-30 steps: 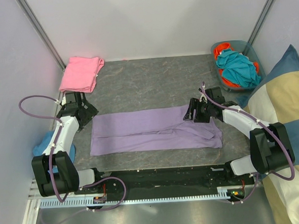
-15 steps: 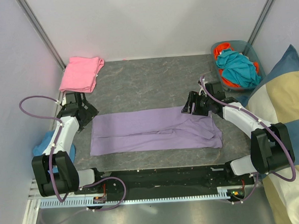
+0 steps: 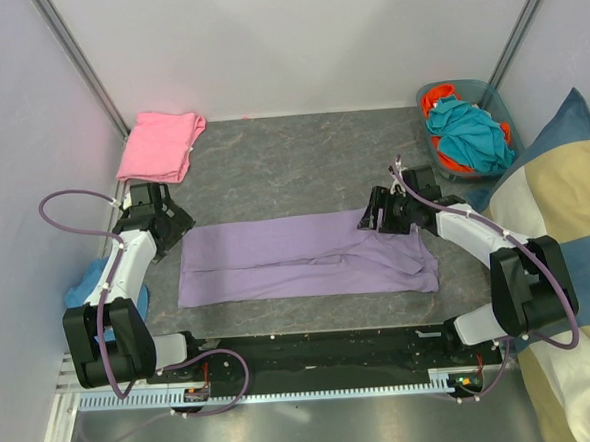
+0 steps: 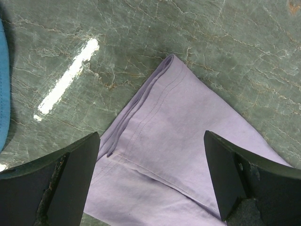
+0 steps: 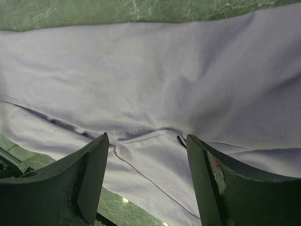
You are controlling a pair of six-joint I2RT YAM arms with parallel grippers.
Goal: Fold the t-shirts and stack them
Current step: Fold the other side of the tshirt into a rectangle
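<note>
The lavender t-shirt [image 3: 297,256] lies flat on the grey table, folded into a long band. Its far left corner shows in the left wrist view [image 4: 178,136]; its folded sleeve and seams show in the right wrist view [image 5: 150,94]. My left gripper [image 3: 175,220] is open, just above that far left corner, holding nothing. My right gripper [image 3: 377,214] is open over the shirt's far right part, empty. The pink t-shirt [image 3: 158,145] lies folded at the far left corner of the table.
A grey basket [image 3: 488,94] with teal and orange clothes stands at the far right. The striped cushion [image 3: 566,234] leans on the right. A blue cloth [image 3: 84,290] lies on the table's left edge, also in the left wrist view [image 4: 3,84].
My right gripper has moved a little toward the far edge of the lavender shirt. The left arm and the shirts have not moved.
</note>
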